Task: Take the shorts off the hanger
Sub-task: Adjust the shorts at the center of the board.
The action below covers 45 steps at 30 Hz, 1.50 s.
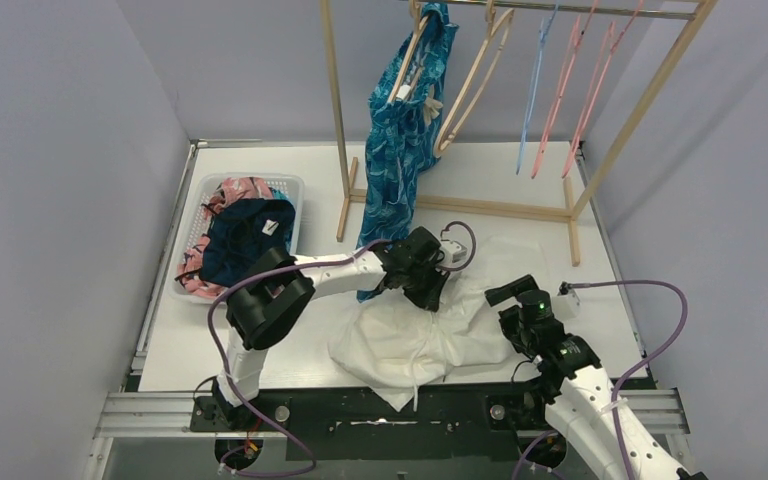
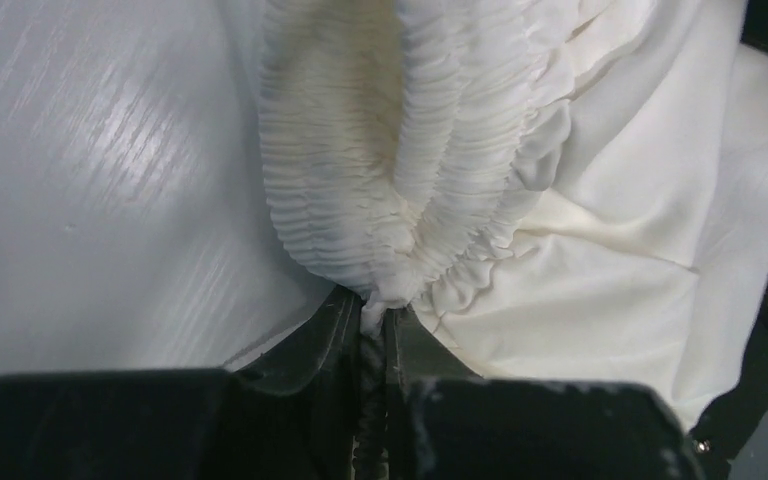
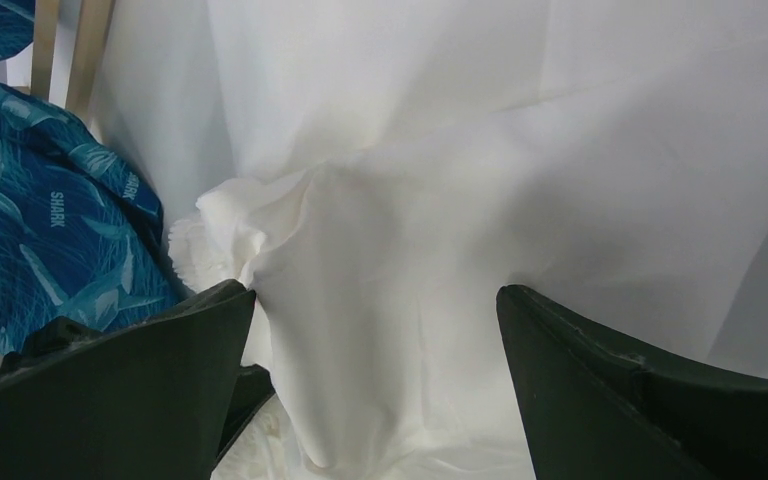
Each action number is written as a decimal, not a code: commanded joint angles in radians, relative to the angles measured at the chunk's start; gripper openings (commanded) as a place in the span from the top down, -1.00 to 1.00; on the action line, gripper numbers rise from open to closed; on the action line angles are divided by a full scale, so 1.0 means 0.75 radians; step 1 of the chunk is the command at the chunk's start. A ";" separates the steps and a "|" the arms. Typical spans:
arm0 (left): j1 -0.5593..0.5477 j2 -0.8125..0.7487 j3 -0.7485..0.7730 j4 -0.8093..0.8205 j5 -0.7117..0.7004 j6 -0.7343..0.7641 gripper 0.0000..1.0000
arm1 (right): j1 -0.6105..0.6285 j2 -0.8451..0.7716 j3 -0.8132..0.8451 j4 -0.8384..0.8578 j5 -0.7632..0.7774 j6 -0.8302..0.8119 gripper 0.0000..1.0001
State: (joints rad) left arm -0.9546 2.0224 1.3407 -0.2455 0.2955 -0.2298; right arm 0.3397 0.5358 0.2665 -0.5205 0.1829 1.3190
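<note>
Pinching white shorts (image 2: 400,150) at waistband: left end effector (image 2: 372,320) clenched | right end effector (image 3: 375,292) spread wide | blue shorts (image 3: 50,240) read "SHARK"

A robotics lab test cell is indicated: a white table (image 1: 180,350) is boxed in by plain grey partition walls (image 1: 60,150), a left arm (image 1: 330,268) and a right arm (image 1: 600,400) with purple cables are bolted by an aluminium rail (image 1: 150,412) at the lower edge, and a wooden garment rack (image 1: 334,100) is staged at upper centre.
</note>
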 commanded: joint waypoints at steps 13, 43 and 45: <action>-0.031 -0.693 0.001 -0.248 -0.378 0.087 1.00 | -0.009 -0.020 0.107 0.043 -0.189 0.005 -1.00; -0.231 -0.438 -0.591 0.161 -0.231 -0.164 -0.59 | -0.009 -0.216 -0.008 -0.082 -0.189 0.237 -0.96; -0.241 -0.413 -0.602 0.150 -0.274 -0.180 -0.60 | -0.011 -0.213 -0.011 -0.101 -0.191 0.254 -0.96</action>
State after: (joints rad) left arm -1.1160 1.6806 0.9123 -0.1490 0.1299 -0.3370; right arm 0.3389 0.3710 0.2619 -0.6090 0.0498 1.4715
